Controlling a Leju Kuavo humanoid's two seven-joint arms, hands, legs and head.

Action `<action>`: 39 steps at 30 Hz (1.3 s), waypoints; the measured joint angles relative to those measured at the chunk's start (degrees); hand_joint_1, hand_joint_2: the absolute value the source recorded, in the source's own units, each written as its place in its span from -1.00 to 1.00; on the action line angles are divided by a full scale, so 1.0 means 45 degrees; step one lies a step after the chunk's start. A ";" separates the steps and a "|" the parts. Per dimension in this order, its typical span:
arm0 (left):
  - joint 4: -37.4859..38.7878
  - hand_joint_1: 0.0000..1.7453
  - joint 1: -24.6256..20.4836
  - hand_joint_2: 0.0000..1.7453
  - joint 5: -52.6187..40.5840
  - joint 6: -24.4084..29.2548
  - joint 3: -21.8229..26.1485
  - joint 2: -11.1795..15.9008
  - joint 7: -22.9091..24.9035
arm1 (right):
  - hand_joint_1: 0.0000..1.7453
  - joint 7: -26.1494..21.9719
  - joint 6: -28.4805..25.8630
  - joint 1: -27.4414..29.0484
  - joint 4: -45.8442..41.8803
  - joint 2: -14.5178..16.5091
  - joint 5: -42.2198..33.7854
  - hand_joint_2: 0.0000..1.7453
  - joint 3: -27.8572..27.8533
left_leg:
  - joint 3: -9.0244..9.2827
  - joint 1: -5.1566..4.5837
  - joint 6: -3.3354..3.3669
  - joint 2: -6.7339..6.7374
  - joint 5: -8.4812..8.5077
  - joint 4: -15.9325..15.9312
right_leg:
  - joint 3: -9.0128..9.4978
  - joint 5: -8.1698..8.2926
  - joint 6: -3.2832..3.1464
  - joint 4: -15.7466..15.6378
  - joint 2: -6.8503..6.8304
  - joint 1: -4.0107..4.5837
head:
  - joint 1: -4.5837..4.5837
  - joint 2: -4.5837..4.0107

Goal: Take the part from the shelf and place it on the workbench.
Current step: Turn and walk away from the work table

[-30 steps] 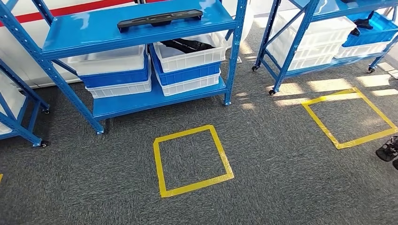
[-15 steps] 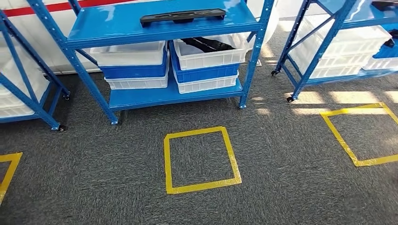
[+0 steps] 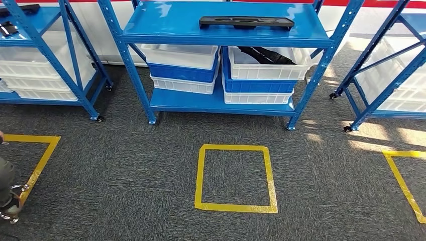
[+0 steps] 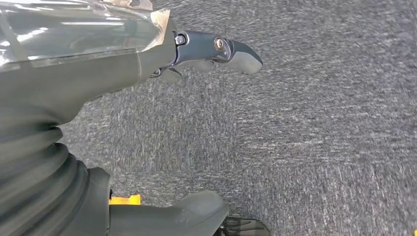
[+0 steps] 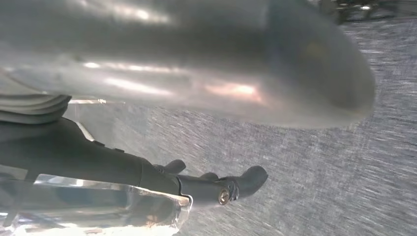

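A long flat black part (image 3: 246, 22) lies on the top board of the blue shelf (image 3: 166, 36) straight ahead in the head view. Below it, another dark part (image 3: 264, 55) rests in a white bin (image 3: 269, 70). Someone's leg and foot show at the lower left edge, far from the shelf. In the left wrist view my left hand (image 4: 123, 64) hovers over grey carpet, fingers (image 4: 236, 51) and thumb (image 4: 196, 211) apart, holding nothing. In the right wrist view my right hand (image 5: 147, 172) also hangs over carpet, its dark fingers (image 5: 243, 183) stretched out and empty.
A yellow tape square (image 3: 236, 175) marks the carpet in front of the shelf, with more tape squares at the left (image 3: 35, 150) and right (image 3: 407, 181). Blue shelves with white bins stand at the left (image 3: 45, 60) and right (image 3: 387, 75). Stacked blue and white bins (image 3: 183, 70) fill the lower board.
The camera has swung to the left: the shelf with the black part has come to the middle of the picture and the yellow square lies squarely before me. Nothing on the shelves has moved.
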 joint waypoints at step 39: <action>-0.0015 -1.00 -0.0096 -1.00 -0.0112 -0.0408 0.0097 0.0092 -0.0043 | -1.00 0.0039 -0.0238 0.0112 0.0010 0.0044 -0.0025 -1.00 0.0554 | -0.1451 0.0134 -0.0563 0.1402 -0.1730 0.3368 | 0.0754 -0.0535 -0.0804 -0.0133 -0.0680 0.0039 | -0.0036 0.0000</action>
